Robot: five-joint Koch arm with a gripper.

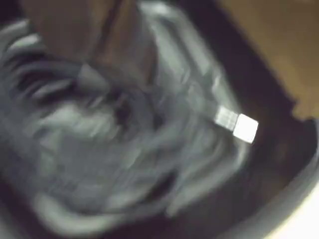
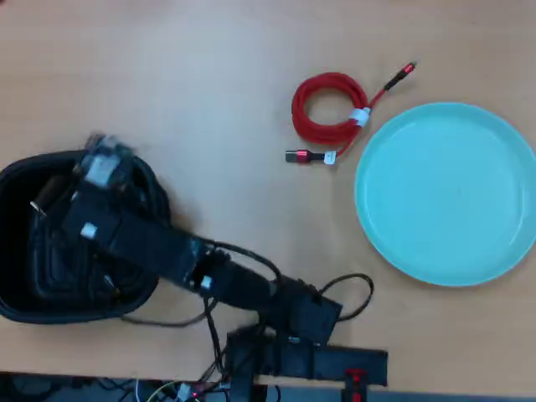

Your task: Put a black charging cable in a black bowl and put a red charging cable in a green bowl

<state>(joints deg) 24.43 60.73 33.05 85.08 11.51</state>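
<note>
In the overhead view my arm reaches left over the black bowl, and my gripper hangs inside it. The wrist view is heavily blurred. It shows the black charging cable as a loose coil filling the picture, with a bright silvery plug tip, and the bowl's dark wall behind it. I cannot tell whether the jaws are open or shut, or whether they hold the coil. The red charging cable lies coiled on the table, just left of the green bowl, which holds nothing.
The arm's base and loose black wires sit at the table's front edge in the overhead view. Bare wooden tabletop stretches between the black bowl and the red coil.
</note>
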